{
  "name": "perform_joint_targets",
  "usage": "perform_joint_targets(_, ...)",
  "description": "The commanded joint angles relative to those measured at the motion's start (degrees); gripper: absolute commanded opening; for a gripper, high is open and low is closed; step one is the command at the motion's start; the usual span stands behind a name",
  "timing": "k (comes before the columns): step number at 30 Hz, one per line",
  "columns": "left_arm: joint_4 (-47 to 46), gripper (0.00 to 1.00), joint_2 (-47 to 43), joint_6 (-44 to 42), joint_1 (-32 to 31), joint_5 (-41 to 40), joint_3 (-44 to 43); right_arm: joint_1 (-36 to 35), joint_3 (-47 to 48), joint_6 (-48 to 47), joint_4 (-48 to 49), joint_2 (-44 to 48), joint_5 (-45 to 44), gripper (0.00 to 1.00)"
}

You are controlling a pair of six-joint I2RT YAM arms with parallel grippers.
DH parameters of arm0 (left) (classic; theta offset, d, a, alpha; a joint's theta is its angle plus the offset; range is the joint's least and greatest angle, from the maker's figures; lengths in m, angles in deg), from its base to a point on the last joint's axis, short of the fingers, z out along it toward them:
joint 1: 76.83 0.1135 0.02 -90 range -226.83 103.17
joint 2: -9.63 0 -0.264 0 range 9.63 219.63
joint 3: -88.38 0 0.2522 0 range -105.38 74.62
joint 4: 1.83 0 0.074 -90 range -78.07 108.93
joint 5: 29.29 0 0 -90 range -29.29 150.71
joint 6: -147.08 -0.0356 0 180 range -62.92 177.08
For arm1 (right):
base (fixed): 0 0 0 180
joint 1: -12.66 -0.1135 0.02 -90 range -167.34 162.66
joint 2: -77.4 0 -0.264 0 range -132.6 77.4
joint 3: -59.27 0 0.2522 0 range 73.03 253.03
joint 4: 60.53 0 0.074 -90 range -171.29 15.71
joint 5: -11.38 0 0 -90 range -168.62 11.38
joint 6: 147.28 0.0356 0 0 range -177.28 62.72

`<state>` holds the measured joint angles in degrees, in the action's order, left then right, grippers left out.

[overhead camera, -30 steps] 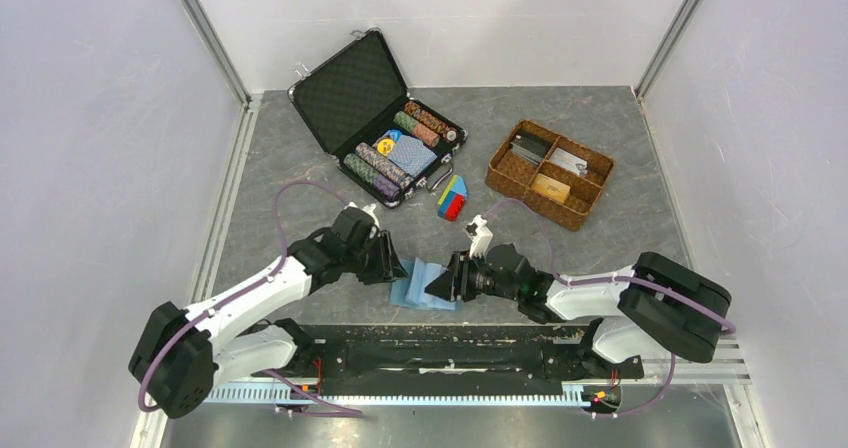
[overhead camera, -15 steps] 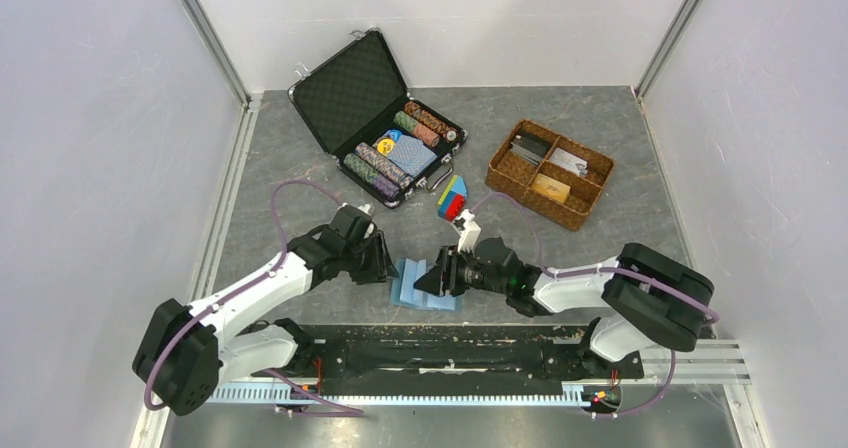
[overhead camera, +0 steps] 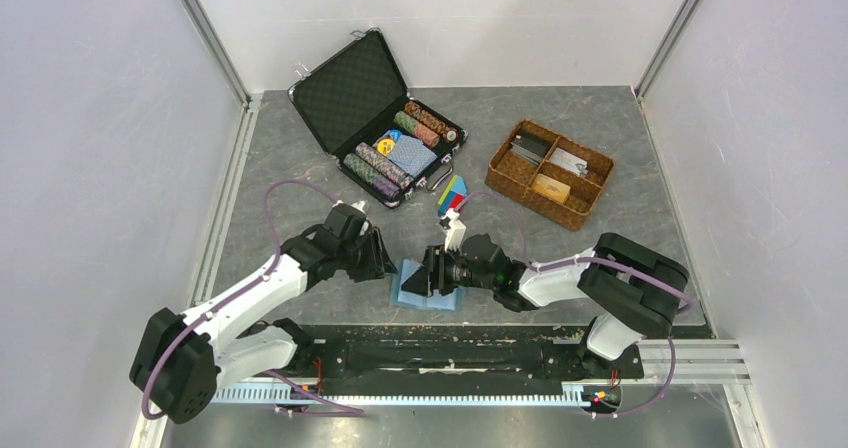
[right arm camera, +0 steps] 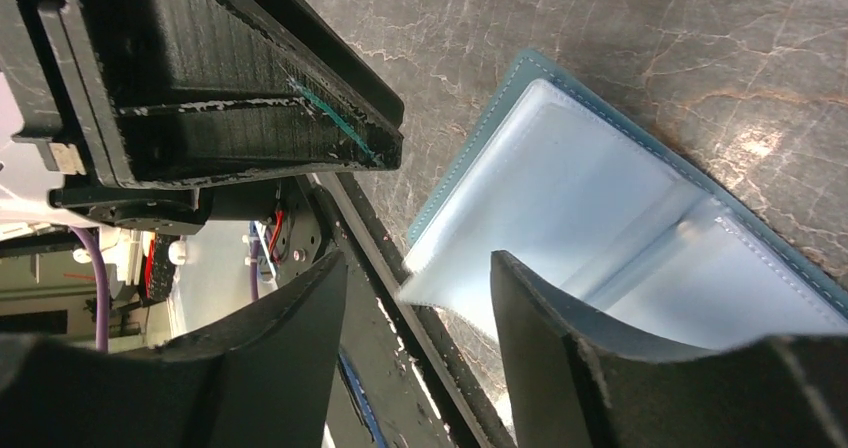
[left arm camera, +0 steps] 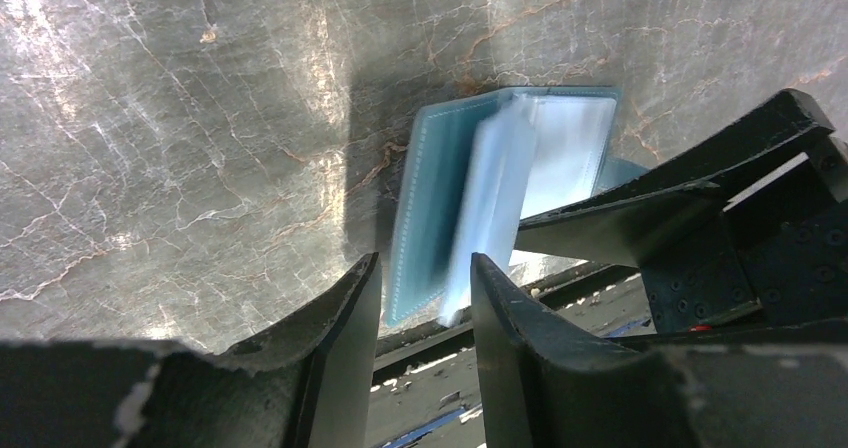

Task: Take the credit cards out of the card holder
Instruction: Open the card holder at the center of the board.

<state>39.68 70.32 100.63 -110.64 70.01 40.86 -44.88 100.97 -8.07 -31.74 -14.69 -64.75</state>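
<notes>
The light-blue card holder lies open on the grey table near the front edge, its clear sleeves fanned up. I see no card in the sleeves that show. My left gripper is open just left of the holder, touching nothing. My right gripper is open over the holder's left half, with a sleeve corner between its fingers. An orange-yellow card and a greyish card lie in the wicker tray.
An open black chip case with poker chips and a blue card deck stands at the back. A small coloured block stack sits just beyond the right gripper. The black base rail runs along the front edge.
My right gripper has moved left, onto the card holder, which now lies flatter. My left gripper has drawn slightly back to the left.
</notes>
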Motion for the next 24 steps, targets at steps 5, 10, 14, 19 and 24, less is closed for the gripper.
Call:
perform_joint_targets(5, -0.58, 0.45, -1.96, -1.17, 0.45, 0.90, -2.06, -0.21, 1.94, -1.53, 5.35, -2.01, 3.02, 0.62)
perform_joint_targets(10, -1.18, 0.45, -2.44, -1.19, 0.49, 1.94, -1.86, -0.21, 1.94, -1.53, 5.87, -2.99, 3.36, 0.58)
perform_joint_targets(14, -2.13, 0.44, -2.64, -1.06, 0.44, 2.97, -1.90, -0.21, 1.81, -2.17, 5.59, -4.01, 3.33, 0.49)
perform_joint_targets(19, -5.28, 0.42, -2.12, -0.67, 0.49, 6.64, -1.67, -0.51, 1.32, -4.32, 2.32, -4.65, 1.68, 0.46)
perform_joint_targets(24, -8.22, 0.40, 0.17, -0.41, 0.49, 8.96, -1.41, -1.07, 1.50, -6.79, -1.19, -4.40, 0.17, 0.46)
